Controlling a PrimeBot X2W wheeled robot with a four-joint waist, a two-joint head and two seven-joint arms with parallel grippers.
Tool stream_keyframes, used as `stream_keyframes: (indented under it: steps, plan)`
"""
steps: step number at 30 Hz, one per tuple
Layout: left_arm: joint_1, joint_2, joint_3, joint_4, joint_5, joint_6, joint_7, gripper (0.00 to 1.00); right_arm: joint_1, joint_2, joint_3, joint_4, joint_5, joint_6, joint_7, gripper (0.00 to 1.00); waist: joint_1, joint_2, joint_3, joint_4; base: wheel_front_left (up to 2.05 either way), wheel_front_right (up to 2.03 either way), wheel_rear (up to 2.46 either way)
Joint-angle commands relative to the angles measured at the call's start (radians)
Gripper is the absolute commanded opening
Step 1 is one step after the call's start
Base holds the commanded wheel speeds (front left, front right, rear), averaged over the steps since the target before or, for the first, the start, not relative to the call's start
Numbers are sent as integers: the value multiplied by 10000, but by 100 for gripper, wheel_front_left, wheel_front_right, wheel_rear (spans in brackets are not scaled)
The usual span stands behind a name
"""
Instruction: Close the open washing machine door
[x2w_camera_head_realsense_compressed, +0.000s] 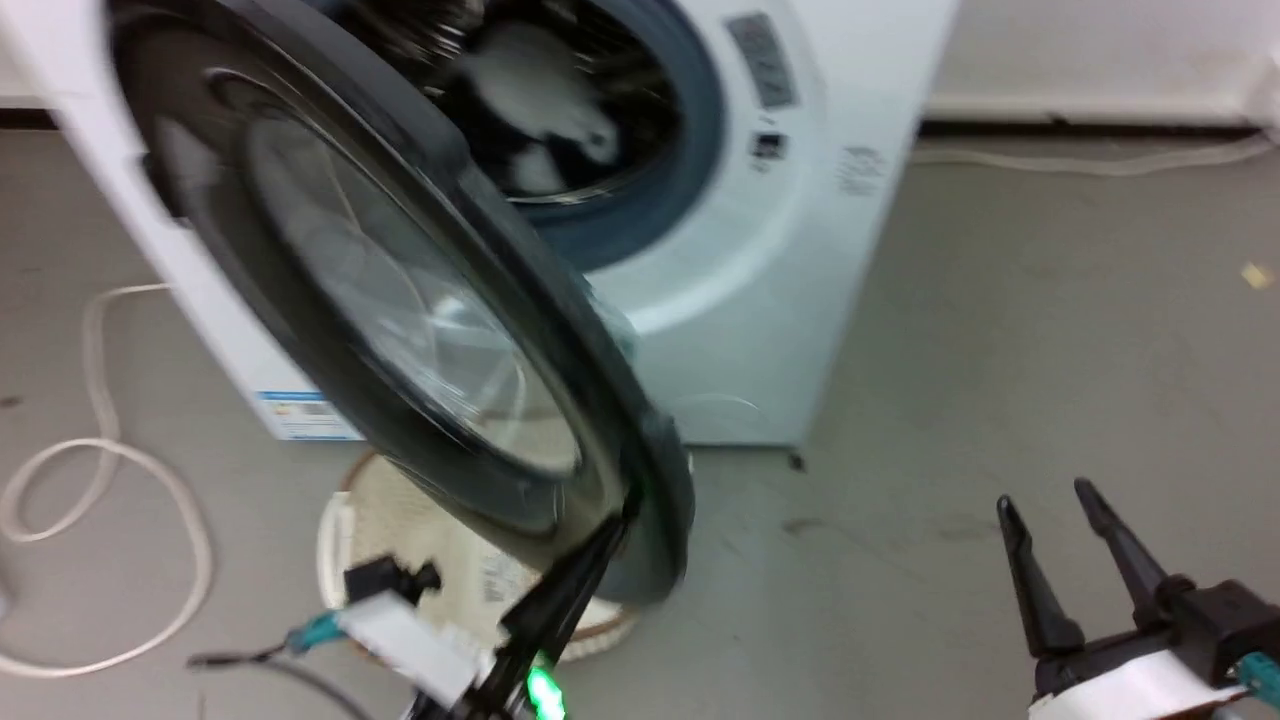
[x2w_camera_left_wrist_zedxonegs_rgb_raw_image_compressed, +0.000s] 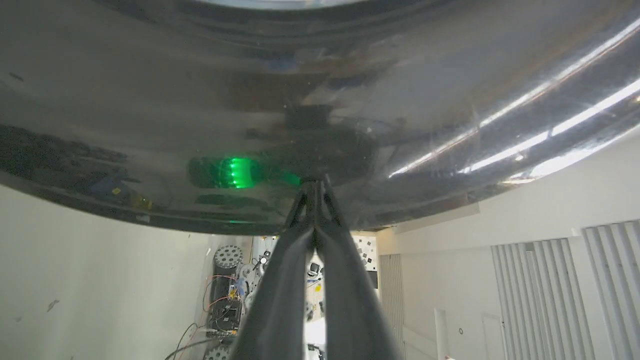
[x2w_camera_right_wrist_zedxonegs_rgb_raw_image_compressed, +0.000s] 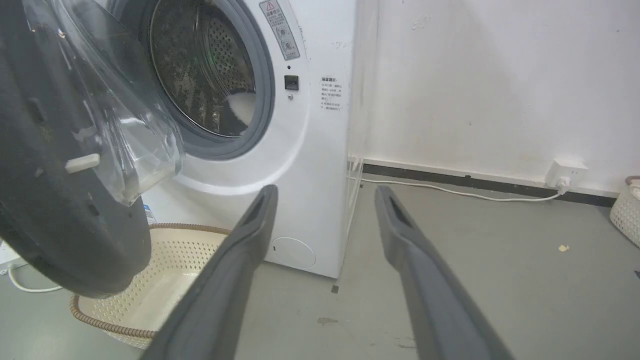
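While your left gripper (x2w_camera_head_realsense_compressed: 625, 512), fingers pressed together, bears on the big round black-rimmed glass door (x2w_camera_head_realsense_compressed: 400, 300) half-open before the white box-shaped washing machine (x2w_camera_head_realsense_compressed: 800, 250), push steadily along its swing, keeping the spread right gripper (x2w_camera_head_realsense_compressed: 1045, 495) clear.

1 washing machine (x2w_camera_head_realsense_compressed: 800, 250), 1 washing machine door (x2w_camera_head_realsense_compressed: 400, 300), 2 cream baskets (x2w_camera_right_wrist_zedxonegs_rgb_raw_image_compressed: 195, 247) (x2w_camera_right_wrist_zedxonegs_rgb_raw_image_compressed: 625, 212), 2 grippers (x2w_camera_head_realsense_compressed: 628, 508) (x2w_camera_head_realsense_compressed: 1045, 498) w/ 2 fingers (x2w_camera_right_wrist_zedxonegs_rgb_raw_image_compressed: 240, 260) ea.
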Motion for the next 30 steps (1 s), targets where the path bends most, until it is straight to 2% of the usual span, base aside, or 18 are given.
stream_keyframes:
  steps: [1, 7, 12, 19, 23, 25, 26, 27, 28, 29, 30]
  plan:
    - [-523, -6, -273, 197, -92, -104, -342, 0, -217, -72, -17, -29, 105, 8, -42, 100, -1, -1, 791, -911, 0, 0, 0]
    - [-2594, -6, -749, 1583, -350, -193, -2802, 0, -595, -66, 32, 31, 417, 8, -42, 100, -1, -1, 1475, -1839, 0, 0, 0]
    - [-4251, -6, -868, 2547, -294, -200, -4777, 0, -784, 20, 127, 122, 555, 8, -43, 100, -1, -1, 1726, -2222, 0, 0, 0]
    - [-5243, -6, -1195, 3235, -422, -201, -5705, 0, -882, 103, 160, 187, 543, 8, -43, 100, -1, -1, 1601, -2164, 0, 0, 0]
    - [-5013, -6, -1219, 3156, -204, -202, -5840, 0, -824, 76, 171, 100, 553, 8, -43, 100, -1, -1, 1374, -1941, 0, 0, 0]
    - [-4414, 96, -1234, 2865, 486, -202, -5959, 0, -664, 7, 197, -48, 562, 8, -43, 100, -1, -1, 1053, -1605, 0, 0, 0]
    - [-4414, 96, -1234, 2865, 486, -202, -5959, 0, -664, 7, 197, -48, 562, 8, -43, 100, -1, -1, 1053, -1605, 0, 0, 0]
    - [-3864, 334, -1355, 2537, 1152, -202, -6154, 86, -503, -41, 176, -166, 546, 8, -43, 100, -1, -1, 785, -1318, 0, 0, 0]
    - [-3864, 334, -1355, 2537, 1152, -202, -6154, 86, -503, -41, 176, -166, 546, 8, -43, 100, -1, -1, 785, -1318, 0, 0, 0]
    - [-3564, 479, -1422, 2338, 1488, -202, -6274, 100, -411, -62, 153, -226, 538, 8, -43, 100, -1, -1, 650, -1154, 0, 0, 0]
    - [-2970, 841, -1534, 1911, 2263, -202, -6558, 100, -234, -108, 122, -347, 537, 8, -43, 100, -1, -1, 403, -797, 0, 0, 0]
